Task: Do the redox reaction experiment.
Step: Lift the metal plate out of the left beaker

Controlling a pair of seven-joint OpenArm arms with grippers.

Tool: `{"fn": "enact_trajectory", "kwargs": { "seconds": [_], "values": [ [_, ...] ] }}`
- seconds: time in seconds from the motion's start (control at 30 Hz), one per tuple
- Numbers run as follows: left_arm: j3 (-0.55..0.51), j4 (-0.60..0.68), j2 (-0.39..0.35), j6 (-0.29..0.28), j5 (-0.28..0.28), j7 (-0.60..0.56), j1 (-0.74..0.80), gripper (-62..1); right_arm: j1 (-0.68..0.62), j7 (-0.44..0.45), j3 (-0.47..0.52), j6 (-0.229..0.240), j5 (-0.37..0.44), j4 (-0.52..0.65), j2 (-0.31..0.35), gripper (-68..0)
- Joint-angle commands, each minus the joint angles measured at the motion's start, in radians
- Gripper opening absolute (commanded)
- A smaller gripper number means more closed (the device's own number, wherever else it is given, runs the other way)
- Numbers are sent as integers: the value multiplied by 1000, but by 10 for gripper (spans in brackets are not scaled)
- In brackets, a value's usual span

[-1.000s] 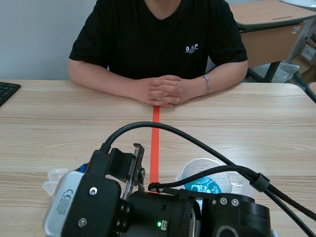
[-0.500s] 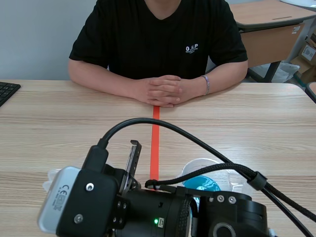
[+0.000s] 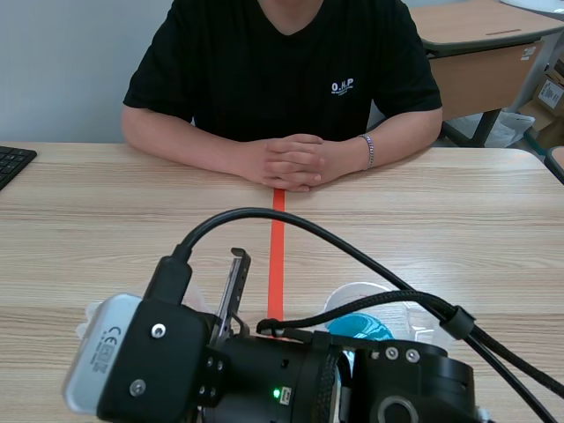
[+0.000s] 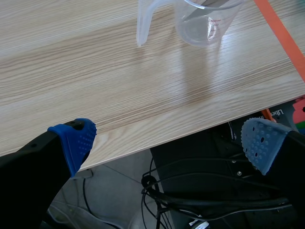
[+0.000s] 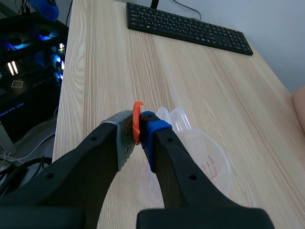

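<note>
In the right wrist view my right gripper (image 5: 141,130) is shut on a small curved orange-red strip (image 5: 137,123), held above an empty clear measuring cup (image 5: 200,164) on the table. The scene view shows the right arm reaching across to the left, its fingers (image 3: 234,284) hidden behind the wrist camera. A clear beaker holding blue liquid (image 3: 358,324) stands just right of the orange tape line, partly hidden by cables. My left gripper (image 4: 167,143) hangs open over the table's near edge, with a clear measuring cup (image 4: 202,21) ahead of it.
A person sits across the table with clasped hands (image 3: 295,162) resting at the far end of the tape line. A black keyboard (image 5: 189,28) lies at the table's far left edge (image 3: 11,163). Cables and equipment show below the table edge (image 4: 190,191).
The right gripper's fingers have closed together on the orange strip. The right arm's wrist has shifted a little to the left. The left arm has not moved.
</note>
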Motion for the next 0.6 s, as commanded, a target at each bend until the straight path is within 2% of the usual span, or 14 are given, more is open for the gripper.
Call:
{"fn": "enact_trajectory", "kwargs": {
  "seconds": [0.0,0.17,0.57],
  "values": [
    [6,7,8,-2,-7,-13,3,14,12,21,27,-5,10,24,0,-660],
    [6,7,8,-2,-7,-13,3,14,9,19,75,-4,10,74,6,-660],
    [6,7,8,-2,-7,-13,3,14,9,-8,142,0,11,267,75,-660]
  ]
}}
